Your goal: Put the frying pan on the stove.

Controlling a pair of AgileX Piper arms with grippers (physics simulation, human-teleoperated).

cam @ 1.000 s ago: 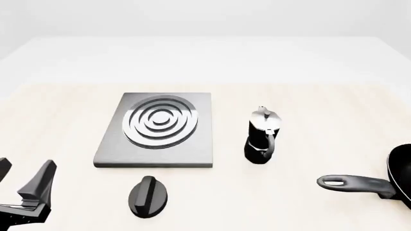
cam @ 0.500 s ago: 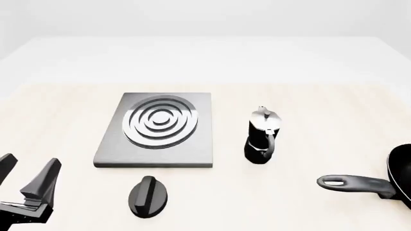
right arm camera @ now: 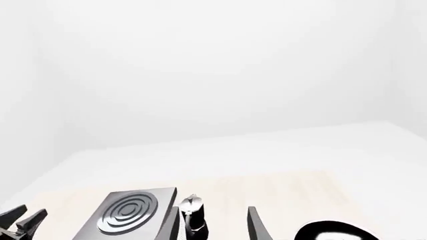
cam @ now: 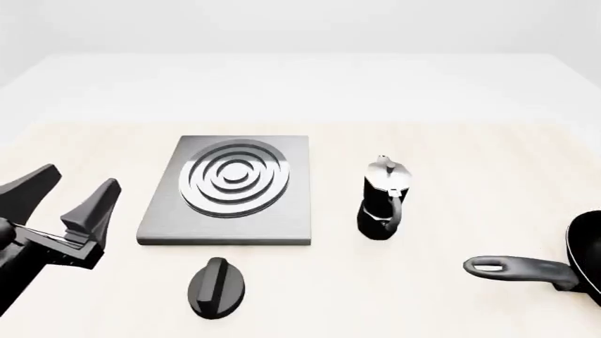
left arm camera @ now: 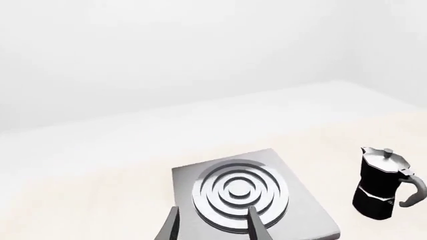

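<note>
The frying pan (cam: 589,262) lies at the table's right edge, half cut off by the front view, with its long handle (cam: 514,268) pointing left. It also shows in the right wrist view (right arm camera: 333,233). The stove (cam: 230,196) lies flat left of centre; it also shows in the left wrist view (left arm camera: 248,196) and the right wrist view (right arm camera: 128,216). My left gripper (cam: 79,180) is open and empty, raised just left of the stove. My right gripper (right arm camera: 213,226) is out of the front view; its wrist view shows two spread fingers, empty, far from the pan.
A black-and-silver moka pot (cam: 383,201) stands between the stove and the pan. A small black oval knob-like piece (cam: 218,286) lies in front of the stove. The table's light wooden top (cam: 451,155) stretches behind them.
My left gripper has risen and moved forward and to the right, closer to the stove's left side. It stays open. The pan, stove and moka pot have not moved.
</note>
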